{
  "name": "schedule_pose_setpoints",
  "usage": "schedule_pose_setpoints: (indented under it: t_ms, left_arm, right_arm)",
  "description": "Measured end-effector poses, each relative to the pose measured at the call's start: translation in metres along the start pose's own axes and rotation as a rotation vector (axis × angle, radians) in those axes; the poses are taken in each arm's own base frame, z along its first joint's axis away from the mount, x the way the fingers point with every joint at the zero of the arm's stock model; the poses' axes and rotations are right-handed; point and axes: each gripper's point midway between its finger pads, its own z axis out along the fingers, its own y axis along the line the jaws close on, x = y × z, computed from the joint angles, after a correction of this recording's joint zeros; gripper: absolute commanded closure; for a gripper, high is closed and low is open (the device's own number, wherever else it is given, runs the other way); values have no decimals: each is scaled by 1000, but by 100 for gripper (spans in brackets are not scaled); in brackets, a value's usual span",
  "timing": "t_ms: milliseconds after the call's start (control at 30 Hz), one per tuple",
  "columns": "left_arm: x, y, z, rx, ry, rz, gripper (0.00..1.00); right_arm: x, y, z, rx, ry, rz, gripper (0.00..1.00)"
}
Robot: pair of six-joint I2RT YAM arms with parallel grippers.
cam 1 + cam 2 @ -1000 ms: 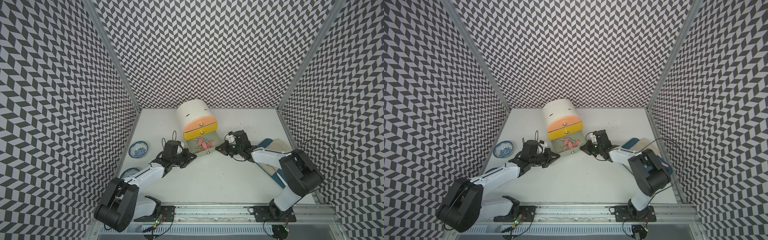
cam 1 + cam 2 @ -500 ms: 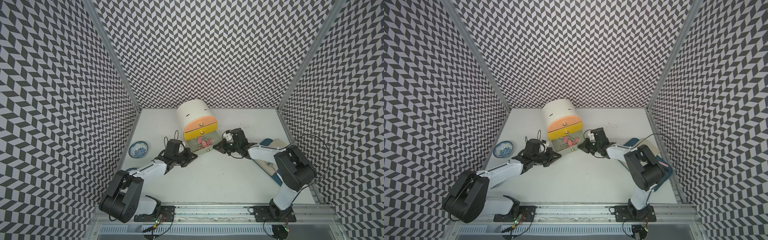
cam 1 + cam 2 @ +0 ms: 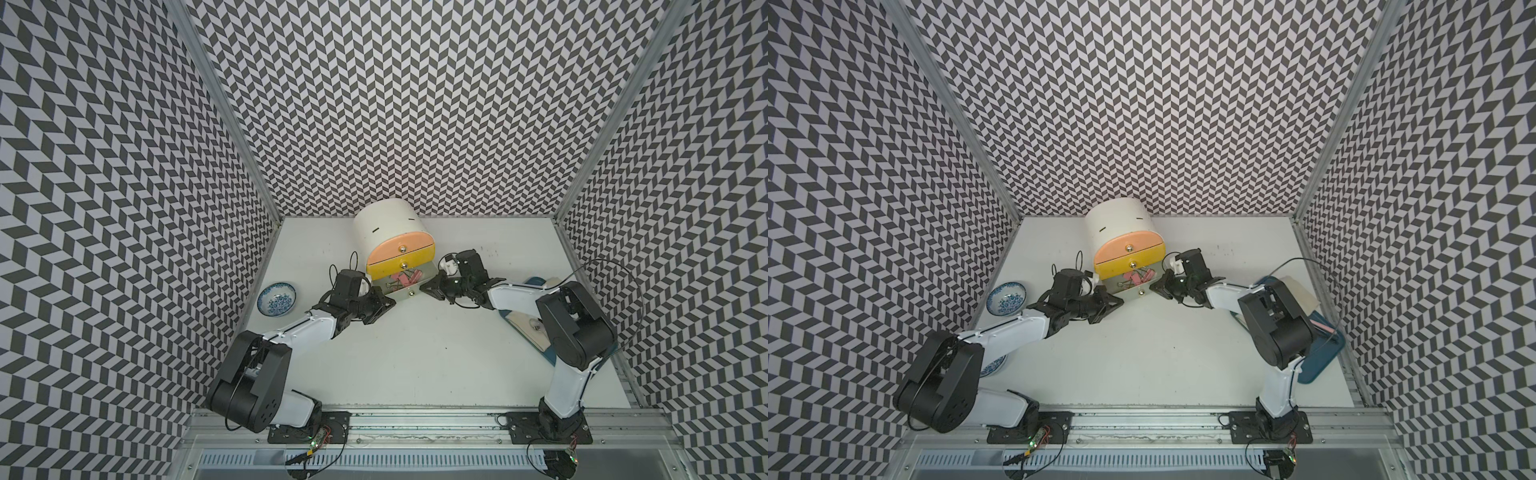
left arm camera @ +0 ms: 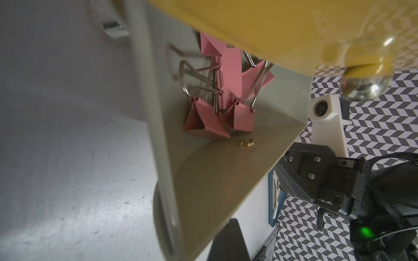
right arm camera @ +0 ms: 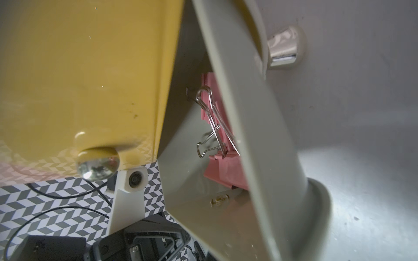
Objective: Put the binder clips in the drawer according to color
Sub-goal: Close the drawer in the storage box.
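Note:
Several pink binder clips (image 3: 405, 279) (image 3: 1136, 278) lie in the grey bottom drawer (image 3: 402, 296) (image 3: 1130, 294), which stands partly open under the shut yellow and peach drawers. My left gripper (image 3: 388, 300) (image 3: 1119, 300) is shut, with its tip against the drawer front's left corner. My right gripper (image 3: 424, 286) (image 3: 1154, 286) is shut at the front's right corner. The left wrist view looks into the drawer at the binder clips (image 4: 210, 117), with one dark finger (image 4: 228, 241) beside the front. The right wrist view shows the binder clips (image 5: 224, 165) behind the drawer front (image 5: 260, 146), which hides my own fingers.
The white drawer unit (image 3: 386, 226) stands at the back middle. A blue-and-white bowl (image 3: 277, 298) sits at the left, and a second dish (image 3: 994, 365) lies under my left arm. A blue tray (image 3: 1320, 357) with a beige cloth lies at the right.
Both grippers have moved toward the drawer unit, and the bottom drawer has slid partly in, so less of the pink clips shows.

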Motion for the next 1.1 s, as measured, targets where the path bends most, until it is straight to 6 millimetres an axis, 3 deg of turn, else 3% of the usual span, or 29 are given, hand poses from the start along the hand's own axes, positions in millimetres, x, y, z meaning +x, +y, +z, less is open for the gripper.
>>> schedule_pose_setpoints:
  t_ms: [367, 600, 933, 1100]
  left_arm:
    - [5, -27, -38, 57, -63, 46, 100]
    - [17, -19, -56, 41, -76, 33, 100]
    - [15, -13, -73, 16, -106, 22, 100]
    - [10, -13, -79, -21, -117, 46, 89]
  right_arm:
    - [-22, 7, 21, -61, -6, 49, 97]
    - [-34, 10, 28, -118, -29, 100, 97]
    - [-46, 22, 32, -182, -54, 137, 97]
    - [-48, 23, 31, -195, -63, 130, 94]
